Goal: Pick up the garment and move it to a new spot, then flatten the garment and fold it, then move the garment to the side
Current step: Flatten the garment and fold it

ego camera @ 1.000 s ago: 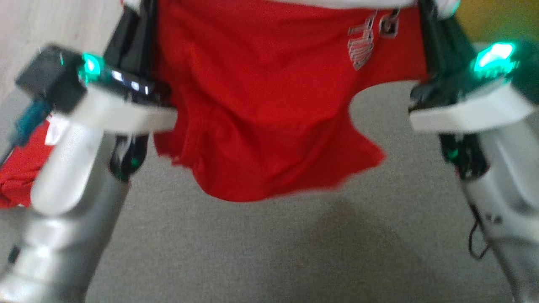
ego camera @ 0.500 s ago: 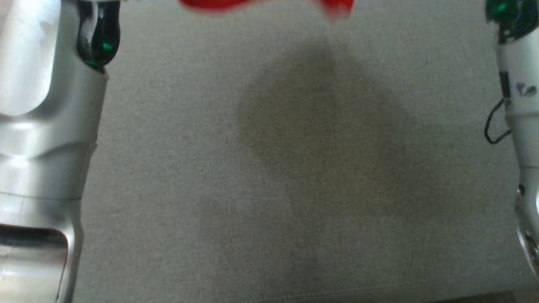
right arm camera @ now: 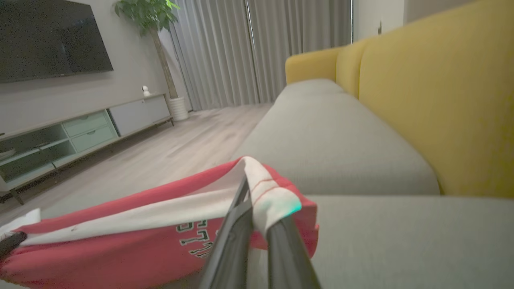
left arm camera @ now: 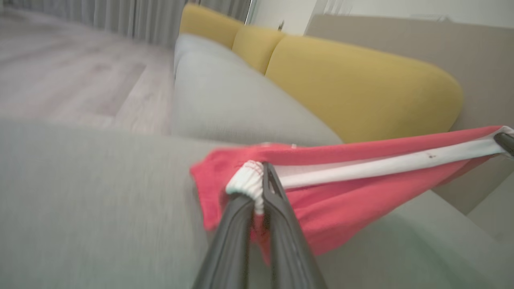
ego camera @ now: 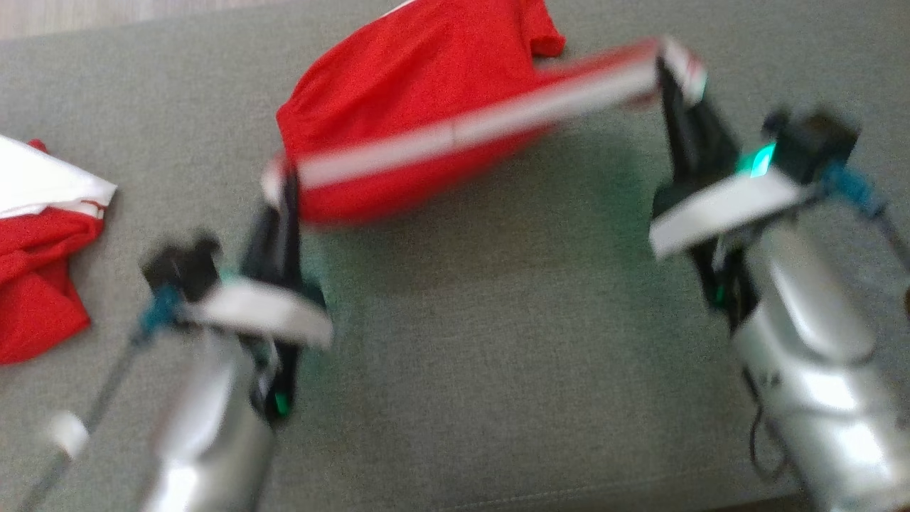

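The garment [ego camera: 412, 92] is a pair of red shorts with a white waistband [ego camera: 469, 128]. It is stretched taut by the waistband over the grey sofa seat [ego camera: 498, 341]. My left gripper [ego camera: 284, 188] is shut on the waistband's left end, and the left wrist view shows the bunched white elastic between its fingers [left arm camera: 277, 216]. My right gripper [ego camera: 672, 67] is shut on the other end, with the band draped over its fingertips [right arm camera: 281, 241]. The red cloth sags below the band towards the cushion; printed lettering [right arm camera: 196, 241] shows on its front.
A second red and white garment [ego camera: 35, 270] lies crumpled at the seat's left edge. Yellow back cushions [left arm camera: 361, 88] run along the sofa. Beyond the seat are a wooden floor [right arm camera: 168, 152] and a low TV cabinet [right arm camera: 60, 132].
The head camera has swung. The garment hung close up between my raised arms before; now it is held lower and farther out over the seat, still gripped at both ends.
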{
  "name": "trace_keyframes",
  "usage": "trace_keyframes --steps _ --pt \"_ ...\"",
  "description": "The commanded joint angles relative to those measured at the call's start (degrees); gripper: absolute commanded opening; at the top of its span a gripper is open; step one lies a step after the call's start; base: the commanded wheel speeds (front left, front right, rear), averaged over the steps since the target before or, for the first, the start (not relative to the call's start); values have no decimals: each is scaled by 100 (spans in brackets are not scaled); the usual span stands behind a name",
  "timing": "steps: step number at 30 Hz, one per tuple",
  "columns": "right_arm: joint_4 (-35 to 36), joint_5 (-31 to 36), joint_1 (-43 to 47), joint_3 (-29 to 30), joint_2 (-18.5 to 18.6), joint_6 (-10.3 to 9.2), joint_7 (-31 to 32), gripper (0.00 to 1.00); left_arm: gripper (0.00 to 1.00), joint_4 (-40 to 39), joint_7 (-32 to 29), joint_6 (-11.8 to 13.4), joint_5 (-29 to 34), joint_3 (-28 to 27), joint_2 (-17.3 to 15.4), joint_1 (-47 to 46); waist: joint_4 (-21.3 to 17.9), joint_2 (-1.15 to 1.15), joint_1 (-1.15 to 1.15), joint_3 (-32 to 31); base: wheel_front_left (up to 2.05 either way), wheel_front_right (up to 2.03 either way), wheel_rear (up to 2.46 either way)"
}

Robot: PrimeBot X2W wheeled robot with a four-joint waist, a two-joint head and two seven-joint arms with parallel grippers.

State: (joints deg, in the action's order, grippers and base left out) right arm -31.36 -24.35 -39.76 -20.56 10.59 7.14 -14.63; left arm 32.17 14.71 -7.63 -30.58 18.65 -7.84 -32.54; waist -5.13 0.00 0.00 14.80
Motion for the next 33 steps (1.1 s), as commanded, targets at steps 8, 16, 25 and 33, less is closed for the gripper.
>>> trace_keyframes --steps 8,16,25,33 --pt "643 -413 1864 29 79 35 -37 0 0 -327 29 15 -191 -783 306 1846 69 0 0 -615 0 0 0" --pt "1058 -635 3087 302 -25 35 -37 0 0 -751 29 15 -135 -727 436 2840 89 0 0 -1218 0 0 0" --pt "1540 -775 3835 661 -15 35 -37 0 0 -1162 29 15 -27 -671 463 3515 -17 0 0 -1447 0 0 0" --pt "1518 -688 3486 917 59 35 -37 0 0 -1202 29 15 140 -853 473 3223 156 0 0 -1121 0 0 0"
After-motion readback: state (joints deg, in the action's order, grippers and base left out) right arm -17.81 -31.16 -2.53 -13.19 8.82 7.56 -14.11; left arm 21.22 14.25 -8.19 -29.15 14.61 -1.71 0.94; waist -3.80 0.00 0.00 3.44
